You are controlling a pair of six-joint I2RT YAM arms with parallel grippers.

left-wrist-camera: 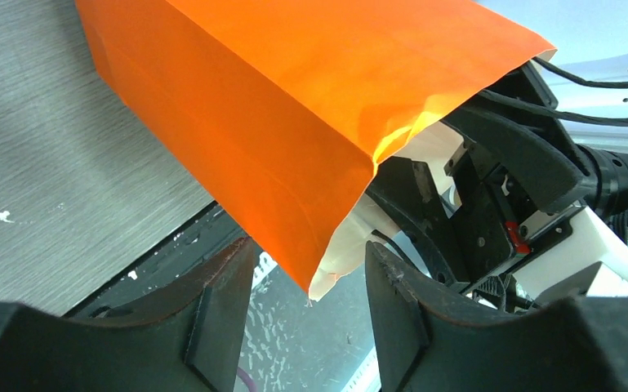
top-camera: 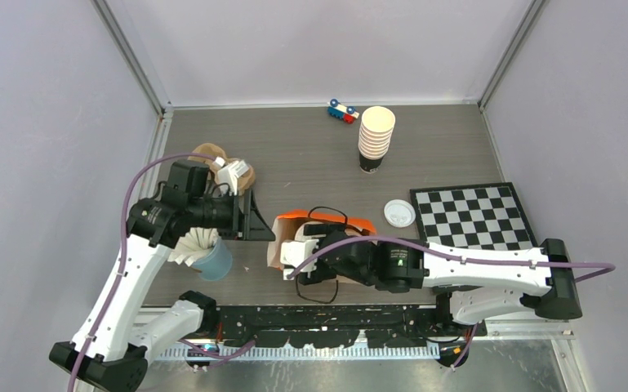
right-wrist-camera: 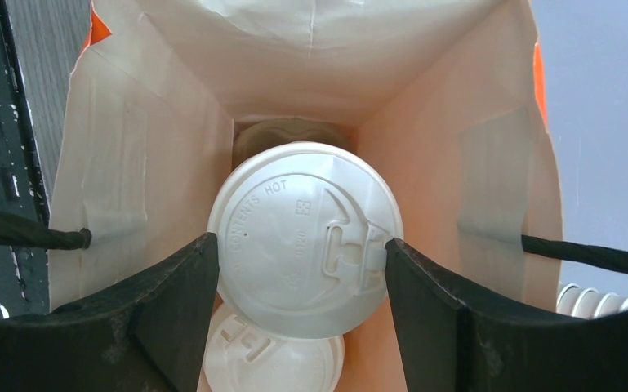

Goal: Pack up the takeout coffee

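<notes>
Step, likely: placing lidded cup (right-wrist-camera: pixel 294 220) inside orange bag (right-wrist-camera: pixel 131 163), second cup (right-wrist-camera: pixel 273 359) already in; right jaws pinched lid rim, left jaws spread astride bag edge. Next: release, withdraw without snagging.

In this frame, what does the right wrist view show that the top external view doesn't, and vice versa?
Right wrist only: one lidded cup held between the fingers of the right hand, and a second lidded cup partly hidden by it. Top external only: a loose lid, the chessboard, a small toy and the left hand at the bag's edge. Both: the orange bag and the right hand.
</notes>
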